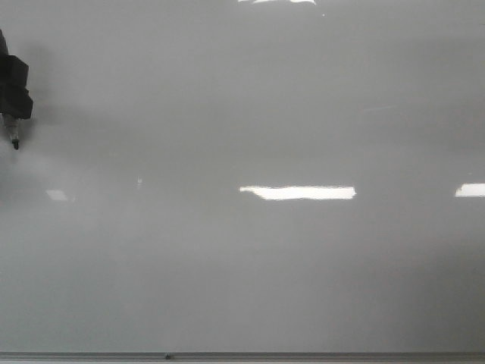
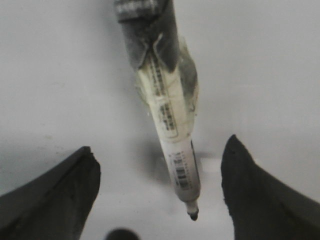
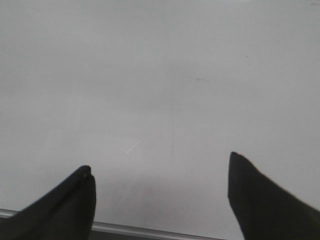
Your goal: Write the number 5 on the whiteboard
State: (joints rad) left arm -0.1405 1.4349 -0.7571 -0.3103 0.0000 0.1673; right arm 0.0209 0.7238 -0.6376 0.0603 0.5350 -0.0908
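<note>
Left gripper was found with its two dark fingers spread wide apart in the left wrist view, neither one touching the marker that hung between them. That marker appeared fixed to a dark mount above, bound there with clear tape; the mount ran off the picture's edge and how it was attached could not be made out. The marker's long axis slanted from the mount toward its dark tip, which pointed at the whiteboard. Whether the tip touched the board could not be determined.

In the front view, only a black block of the left arm showed at the far left edge, cut off by the frame, with the marker tip pointing downward beneath it.

Right gripper likewise stood with fingers apart and nothing between them, facing the board near its thin grey bottom edge.

The whiteboard filled the front view, glossy and pale grey, with bright reflections across its middle and a grey bottom rail. The number 5 could not be found on the board in any view; only faint, illegible smudges were seen.
</note>
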